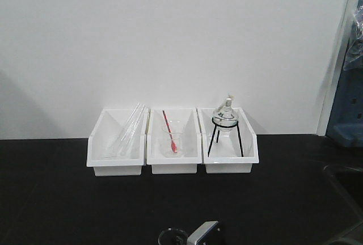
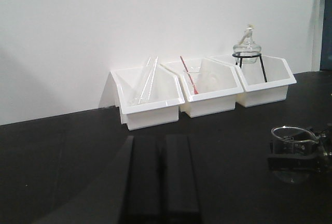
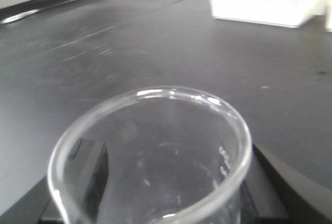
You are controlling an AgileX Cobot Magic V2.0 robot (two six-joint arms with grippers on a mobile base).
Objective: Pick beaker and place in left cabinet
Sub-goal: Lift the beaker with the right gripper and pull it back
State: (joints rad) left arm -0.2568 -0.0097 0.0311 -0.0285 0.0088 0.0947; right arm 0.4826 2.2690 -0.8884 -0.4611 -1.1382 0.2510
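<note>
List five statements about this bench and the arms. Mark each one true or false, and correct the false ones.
1. Three white plastic bins stand in a row on the black table. True.
2. A thin red rod leans in the middle bin. True.
3. The round glass flask on a black tripod stands in the middle bin. False: it stands in the right-hand bin.
4. The right end effector grips a clear glass beaker. True.
5. The left-hand bin holds nothing. False: long clear glass tubes lean in it.
</note>
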